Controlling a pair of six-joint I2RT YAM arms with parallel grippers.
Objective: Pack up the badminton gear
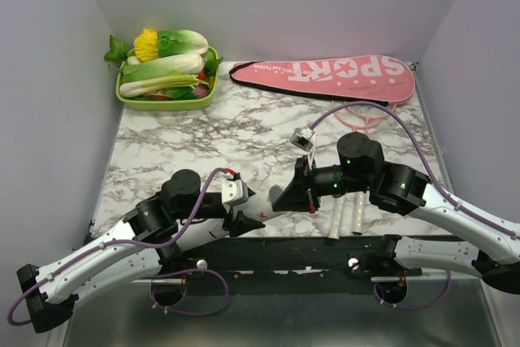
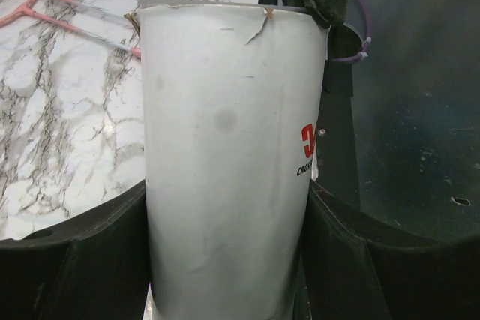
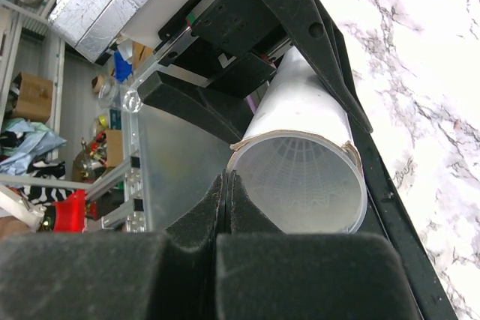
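**A:** What is each arm doing?

**B:** Over the desk point(image 1: 162, 144), the cover point(image 1: 325, 75) lies well beyond both claws, untouched. The left claw point(image 2: 226, 192) stands wide, with the tube point(image 3: 307, 103) clamped between its fingers. The tube's open mouth points at the right claw point(image 3: 227, 185), which is pinched fully shut on nothing. Its tips are just beside the rim, and I can't tell if they touch it.

**A:** And the rackets point(image 1: 370, 115)?

**B:** They're out past the right claw, near the cover.

**A:** What worries you?

**B:** The rim, I'd say. It's already torn and frayed, so a shut claw nudging it could crumple the mouth. The tube's wall is smooth too, so a push along its length might slide it through the left claw's hold. Something ribbed sits deep inside the tube, but I can't tell what.
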